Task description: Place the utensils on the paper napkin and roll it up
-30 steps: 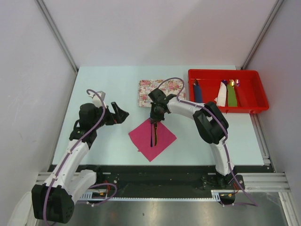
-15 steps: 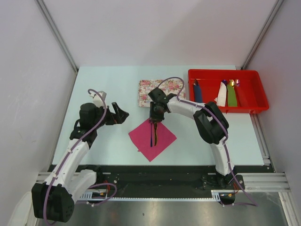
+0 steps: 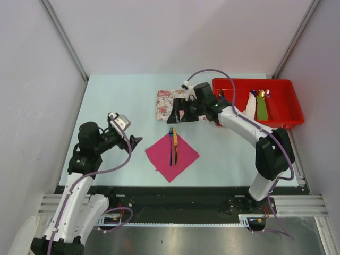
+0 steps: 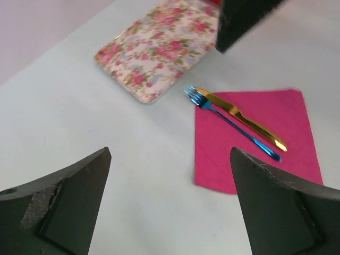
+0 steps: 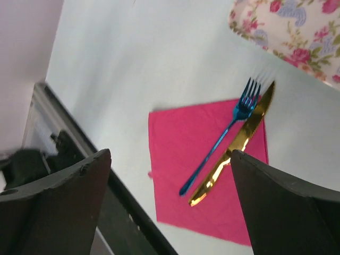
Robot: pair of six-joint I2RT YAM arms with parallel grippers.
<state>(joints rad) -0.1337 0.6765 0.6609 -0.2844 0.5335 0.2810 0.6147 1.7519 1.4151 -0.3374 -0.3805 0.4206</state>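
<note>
The magenta paper napkin (image 3: 172,157) lies flat as a diamond near the table's front middle. On it rest the utensils, side by side: a blue fork (image 3: 170,146) on the left and a gold knife (image 3: 175,143) on the right. Their far ends reach past the napkin's far corner. My right gripper (image 3: 179,113) hangs open above the floral tray, beyond the napkin, holding nothing. From the right wrist I see the napkin (image 5: 207,175), fork (image 5: 223,133) and knife (image 5: 239,141) below. My left gripper (image 3: 132,139) stands open left of the napkin (image 4: 255,154), apart from it.
A floral tray (image 3: 166,101) lies just behind the napkin, partly under my right gripper. A red bin (image 3: 287,109) at the back right holds several rolled bundles. The black rail of the table's near edge (image 5: 79,175) shows in the right wrist view.
My right gripper opened, let go of the utensils and rose back toward the floral tray. Fork and knife now lie free on the napkin. The left arm drew back slightly left.
</note>
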